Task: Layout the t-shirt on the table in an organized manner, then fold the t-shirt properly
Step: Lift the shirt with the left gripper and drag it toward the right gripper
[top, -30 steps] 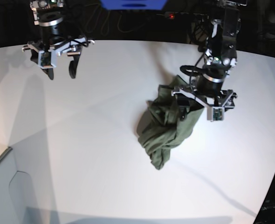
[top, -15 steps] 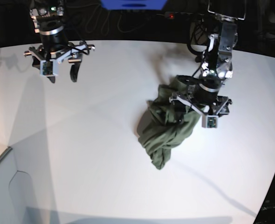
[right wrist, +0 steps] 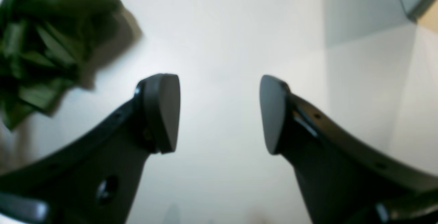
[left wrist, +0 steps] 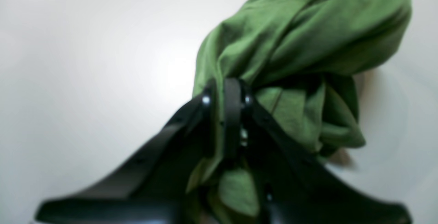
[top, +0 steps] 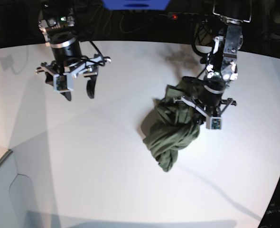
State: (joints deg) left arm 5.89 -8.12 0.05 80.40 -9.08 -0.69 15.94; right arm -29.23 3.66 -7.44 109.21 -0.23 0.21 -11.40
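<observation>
The olive-green t-shirt point(top: 171, 130) lies crumpled in a heap on the white table point(top: 107, 156), right of centre. My left gripper point(top: 195, 110) presses into the heap's upper right part. In the left wrist view its jaws point(left wrist: 232, 95) are shut on a fold of the t-shirt point(left wrist: 301, 28), and cloth bulges out around the fingers. My right gripper point(top: 78, 92) hangs open above the table at the far left, well apart from the cloth. In the right wrist view nothing sits between its fingers point(right wrist: 219, 114), and the t-shirt point(right wrist: 37, 39) shows blurred at the upper left.
The table's curved edge runs along the back against a dark background with cables and a blue object point(top: 135, 4). At the lower left the tabletop ends at a grey panel point(top: 7, 190). Bare white table surrounds the shirt on all sides.
My left gripper has closed on the shirt's upper fold, and the heap has shifted a little. The right arm has swung rightward and nearer, still open.
</observation>
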